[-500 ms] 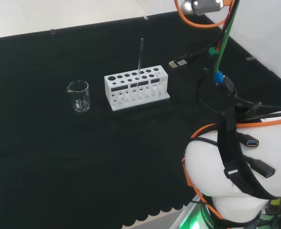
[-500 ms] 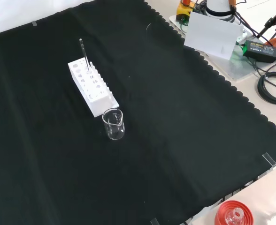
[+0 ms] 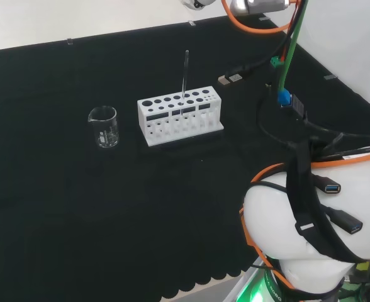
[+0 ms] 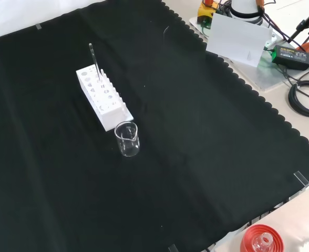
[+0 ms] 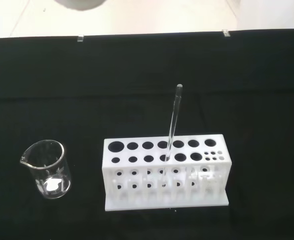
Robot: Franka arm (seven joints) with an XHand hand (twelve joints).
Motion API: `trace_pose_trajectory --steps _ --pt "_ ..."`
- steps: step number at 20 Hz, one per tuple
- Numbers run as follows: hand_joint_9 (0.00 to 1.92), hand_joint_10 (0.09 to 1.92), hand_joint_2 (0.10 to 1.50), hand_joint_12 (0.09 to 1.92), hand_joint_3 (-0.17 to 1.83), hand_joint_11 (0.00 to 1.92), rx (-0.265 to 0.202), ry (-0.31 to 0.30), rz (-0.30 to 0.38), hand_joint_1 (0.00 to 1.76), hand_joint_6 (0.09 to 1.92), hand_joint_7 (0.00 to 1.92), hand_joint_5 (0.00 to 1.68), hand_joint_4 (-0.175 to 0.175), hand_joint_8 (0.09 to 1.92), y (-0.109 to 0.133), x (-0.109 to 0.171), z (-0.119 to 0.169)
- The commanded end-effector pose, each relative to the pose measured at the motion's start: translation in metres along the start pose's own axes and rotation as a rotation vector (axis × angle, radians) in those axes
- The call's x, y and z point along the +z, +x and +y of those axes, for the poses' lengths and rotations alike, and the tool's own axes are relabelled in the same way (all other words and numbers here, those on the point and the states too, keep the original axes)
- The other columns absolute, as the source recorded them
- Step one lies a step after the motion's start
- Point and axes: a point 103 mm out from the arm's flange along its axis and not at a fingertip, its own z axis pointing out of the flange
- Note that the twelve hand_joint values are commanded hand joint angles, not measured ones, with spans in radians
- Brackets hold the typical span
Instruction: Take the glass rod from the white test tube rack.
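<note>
The black cloth (image 4: 207,157) covers my bench from edge to edge; on it the white test tube rack (image 3: 180,117) stands upright, its rows of round holes open to the wrist view; the glass rod (image 5: 172,131) stands in one of the rack's middle holes, leaning a little, its upper end well above the rack's top; a clear beaker (image 3: 104,126) stands near the rack's left end in the head view, apart from it; I cannot tell how my fingers are set, and nothing of mine touches the rod.
</note>
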Motion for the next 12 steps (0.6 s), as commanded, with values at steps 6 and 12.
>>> trace_pose_trajectory --steps 6,12 --pt "0.01 0.81 0.80 1.02 0.47 0.00 0.074 -0.150 -0.036 0.75 0.09 0.05 0.25 -0.042 0.63 0.0246 -0.0492 -0.0946" --pt "0.02 0.84 0.80 1.09 0.48 0.00 0.068 -0.150 -0.030 0.75 0.09 0.08 0.27 -0.045 0.65 0.0234 -0.0469 -0.0941"
